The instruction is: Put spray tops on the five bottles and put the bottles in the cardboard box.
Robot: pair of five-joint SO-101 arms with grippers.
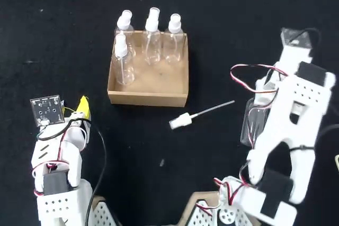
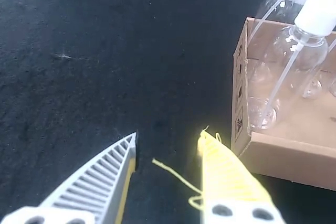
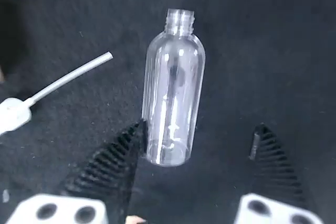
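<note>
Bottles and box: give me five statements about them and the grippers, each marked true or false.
1. Four capped bottles stand in the cardboard box. True.
2. The loose spray top lies inside the box. False: it lies on the table, outside the box.
3. The fifth bottle lies on the table without a top. True.
4. The right gripper is shut on the fifth bottle. False: it is open above it.
5. The left gripper is open. True.

High cam: overhead, high up, covers whole table (image 1: 53, 51). Left wrist cam: low, faces far-right to the cardboard box (image 2: 239, 103); shared with high. Right wrist: close, straight down on bottle (image 3: 170, 93); likewise shared.
</note>
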